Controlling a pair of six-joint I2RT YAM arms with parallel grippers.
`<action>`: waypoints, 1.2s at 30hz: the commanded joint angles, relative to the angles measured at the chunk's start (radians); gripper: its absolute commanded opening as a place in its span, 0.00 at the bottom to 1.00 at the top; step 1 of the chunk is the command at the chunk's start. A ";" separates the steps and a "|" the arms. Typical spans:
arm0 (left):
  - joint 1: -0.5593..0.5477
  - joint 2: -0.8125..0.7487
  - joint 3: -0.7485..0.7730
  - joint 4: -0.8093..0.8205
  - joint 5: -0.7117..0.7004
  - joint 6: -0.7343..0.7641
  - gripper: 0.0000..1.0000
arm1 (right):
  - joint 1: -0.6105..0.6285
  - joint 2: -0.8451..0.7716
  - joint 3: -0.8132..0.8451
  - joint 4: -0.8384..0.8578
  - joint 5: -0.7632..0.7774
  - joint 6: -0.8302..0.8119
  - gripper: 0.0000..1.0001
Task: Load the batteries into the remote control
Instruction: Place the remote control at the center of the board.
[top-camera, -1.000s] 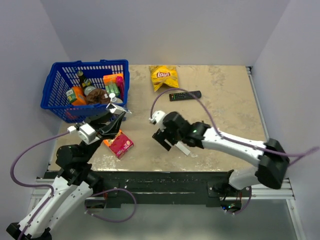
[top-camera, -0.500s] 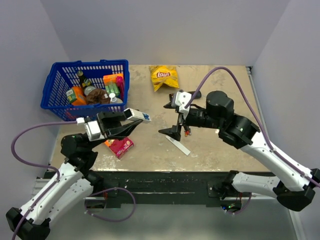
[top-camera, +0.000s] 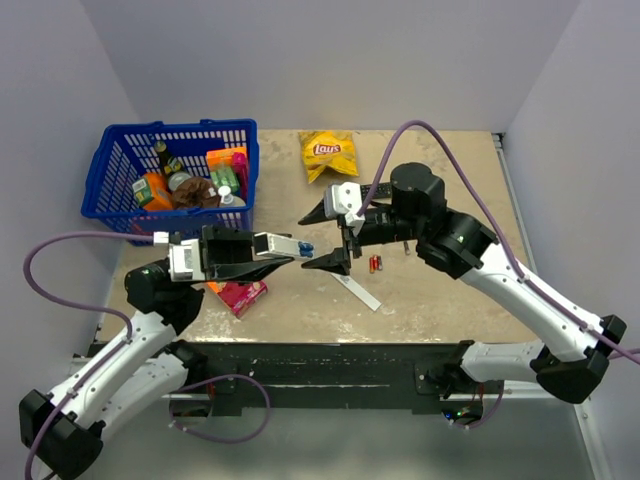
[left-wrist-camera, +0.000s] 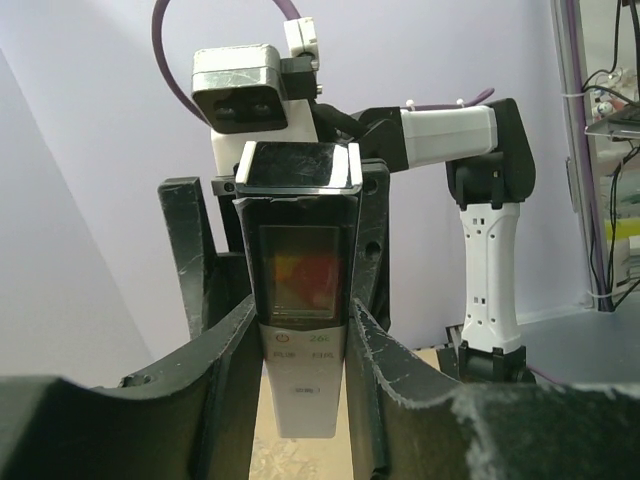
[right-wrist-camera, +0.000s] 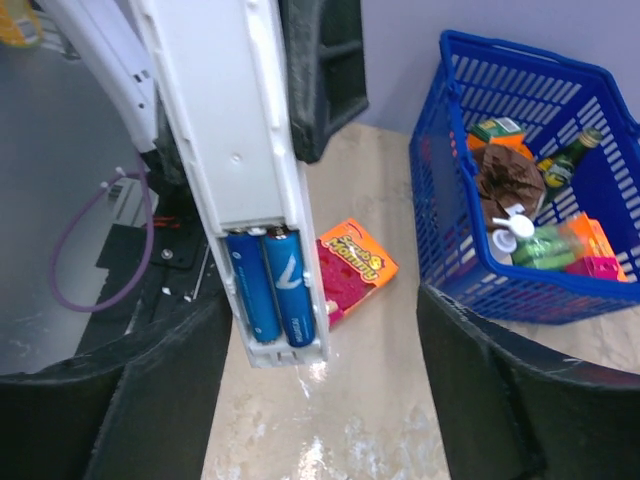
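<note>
My left gripper (top-camera: 262, 246) is shut on the white remote control (top-camera: 277, 243) and holds it level above the table, pointing right. In the left wrist view the remote (left-wrist-camera: 305, 340) stands between the fingers of the left gripper (left-wrist-camera: 300, 400), display side to the camera. My right gripper (top-camera: 322, 238) is open and empty, and faces the remote's end. In the right wrist view the remote's back (right-wrist-camera: 225, 130) is open, with two blue batteries (right-wrist-camera: 270, 285) in the compartment, between the wide-open jaws of the right gripper (right-wrist-camera: 320, 400). Two red batteries (top-camera: 376, 264) and the white back strip (top-camera: 358, 292) lie on the table.
A blue basket (top-camera: 110, 170) of groceries stands at the back left and also shows in the right wrist view (right-wrist-camera: 470, 150). A pink and orange box (top-camera: 242, 294) lies near the front left. A yellow chips bag (top-camera: 327, 152) lies at the back. A black remote (top-camera: 380, 189) is partly under my right arm.
My left gripper has carried the remote up and to the right. My right gripper has risen off the table by the back strip and turned to face the remote's end.
</note>
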 joint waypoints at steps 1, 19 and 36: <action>-0.003 0.032 0.018 0.154 0.006 -0.041 0.00 | -0.001 0.004 0.046 0.046 -0.100 0.007 0.67; -0.001 -0.156 0.016 -0.551 -0.356 0.298 1.00 | -0.021 0.004 -0.021 -0.142 0.253 0.043 0.00; -0.003 -0.201 0.092 -1.204 -1.157 0.001 1.00 | 0.123 0.351 -0.282 -0.145 0.676 0.143 0.00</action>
